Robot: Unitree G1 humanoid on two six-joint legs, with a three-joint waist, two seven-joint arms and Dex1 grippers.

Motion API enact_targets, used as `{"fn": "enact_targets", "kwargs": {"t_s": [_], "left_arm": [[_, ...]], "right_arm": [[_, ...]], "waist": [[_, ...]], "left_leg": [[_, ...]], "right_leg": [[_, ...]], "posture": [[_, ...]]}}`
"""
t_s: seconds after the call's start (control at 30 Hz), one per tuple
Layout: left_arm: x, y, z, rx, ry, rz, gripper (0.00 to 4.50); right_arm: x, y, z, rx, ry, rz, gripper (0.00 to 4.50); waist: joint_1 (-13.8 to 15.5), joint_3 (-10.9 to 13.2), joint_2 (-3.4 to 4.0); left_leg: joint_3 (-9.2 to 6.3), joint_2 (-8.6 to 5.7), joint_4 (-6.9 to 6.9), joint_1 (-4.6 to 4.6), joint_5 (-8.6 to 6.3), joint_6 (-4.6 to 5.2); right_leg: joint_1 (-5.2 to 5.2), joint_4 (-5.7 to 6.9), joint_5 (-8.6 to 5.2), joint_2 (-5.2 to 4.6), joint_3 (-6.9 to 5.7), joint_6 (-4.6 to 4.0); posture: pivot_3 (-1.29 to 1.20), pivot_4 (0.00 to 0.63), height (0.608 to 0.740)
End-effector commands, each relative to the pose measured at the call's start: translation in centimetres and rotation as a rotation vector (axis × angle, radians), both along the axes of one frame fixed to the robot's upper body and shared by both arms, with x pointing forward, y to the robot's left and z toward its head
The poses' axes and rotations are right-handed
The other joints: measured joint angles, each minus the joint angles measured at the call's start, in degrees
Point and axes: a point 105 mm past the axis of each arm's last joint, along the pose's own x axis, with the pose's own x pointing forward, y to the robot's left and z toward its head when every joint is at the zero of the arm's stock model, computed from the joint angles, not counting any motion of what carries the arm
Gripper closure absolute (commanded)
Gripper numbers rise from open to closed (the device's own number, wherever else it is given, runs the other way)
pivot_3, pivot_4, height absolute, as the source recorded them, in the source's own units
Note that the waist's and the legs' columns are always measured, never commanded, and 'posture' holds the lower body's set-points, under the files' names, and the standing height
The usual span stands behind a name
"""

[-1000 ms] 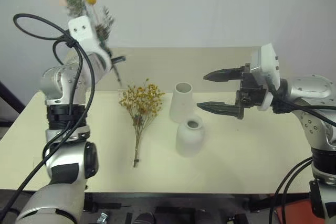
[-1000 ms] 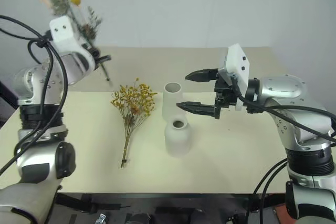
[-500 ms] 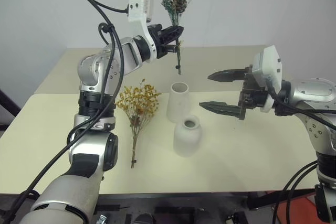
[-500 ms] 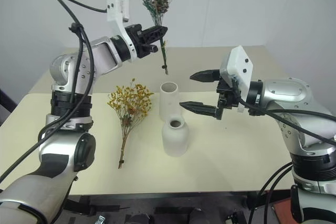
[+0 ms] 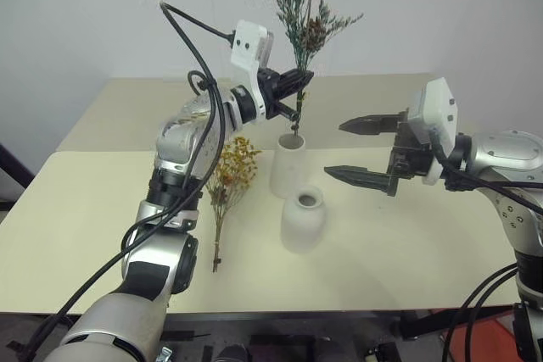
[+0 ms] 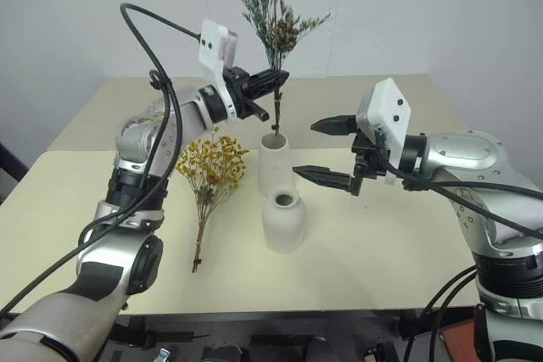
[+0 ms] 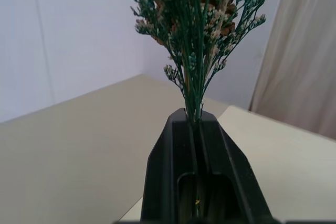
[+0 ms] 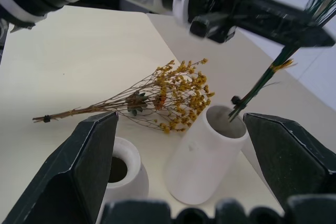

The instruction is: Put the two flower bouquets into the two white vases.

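Left gripper [image 6: 276, 80]: closed on the stems of the grey-green sprig [image 6: 270, 8], held upright, yellow ball and plume topmost. Stem ends at the mouth of the tall tapered vase [image 6: 273, 163], tips just at or inside the rim; depth of entry not discernible. In the left wrist view, stems pinched between the two black fingers [image 7: 170, 171], foliage fanning out beyond.

Right gripper [image 6: 327, 150]: open, fingers spread wide and holding nothing, level beside the vases on the robot's right, clear of both.

Squat rounded vase [image 6: 282, 220]: upright on the counter [image 6: 382, 243], just in front of the tall vase, mouth unoccupied.

Yellow-orange bouquet [image 6: 212, 177]: flat on the counter just left of the vases, flower head toward the tall vase, stems trailing toward the near edge. Untouched by either gripper.
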Motion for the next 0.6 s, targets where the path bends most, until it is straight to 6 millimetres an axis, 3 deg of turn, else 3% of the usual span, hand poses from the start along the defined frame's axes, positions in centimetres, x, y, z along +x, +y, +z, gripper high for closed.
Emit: {"fn": "enact_targets", "kwargs": {"t_s": [0.03, 0.17, 0.3, 0.6], "left_arm": [[-0.7, -0.2, 0.9, 0.027, -0.099, 0.009, 4.47], [-0.4, -0.2, -0.3, 0.048, -0.094, 0.038, 4.47], [-0.3, -0.3, -0.8, 0.045, -0.083, 0.064, 3.49], [-1.3, 0.1, -0.8, 0.045, -0.072, 0.1, 0.74]], "right_arm": [[-0.9, -0.2, 1.5, 0.027, -0.05, 0.005, 0.0], [-1.2, -0.2, 1.6, 0.035, -0.049, 0.015, 0.0], [-1.3, -0.3, 1.6, 0.033, -0.047, 0.014, 0.0], [-1.6, -0.6, 1.7, 0.027, -0.049, 0.014, 0.0]], "waist": [[0.05, 0.0, 0.0], [0.11, 0.0, 0.0], [0.2, 0.0, 0.0], [0.14, 0.0, 0.0]], "left_leg": [[0.0, 0.0, 0.01, 0.0, 0.0, 0.0], [0.0, 0.0, 0.03, 0.0, -0.02, 0.03], [0.0, 0.0, 0.07, -0.01, -0.02, 0.04], [0.0, 0.02, 0.08, -0.01, -0.04, 0.06]], "right_leg": [[0.0, 0.0, 0.0, 0.0, 0.0, 0.0], [0.01, 0.0, 0.0, 0.0, 0.0, 0.0], [0.03, 0.0, 0.0, 0.01, 0.0, 0.0], [0.03, 0.01, 0.0, 0.01, 0.0, 0.0]], "posture": [[0.0, 0.15, 0.74], [0.0, 0.15, 0.74], [0.0, 0.15, 0.74], [0.0, 0.15, 0.74]]}}
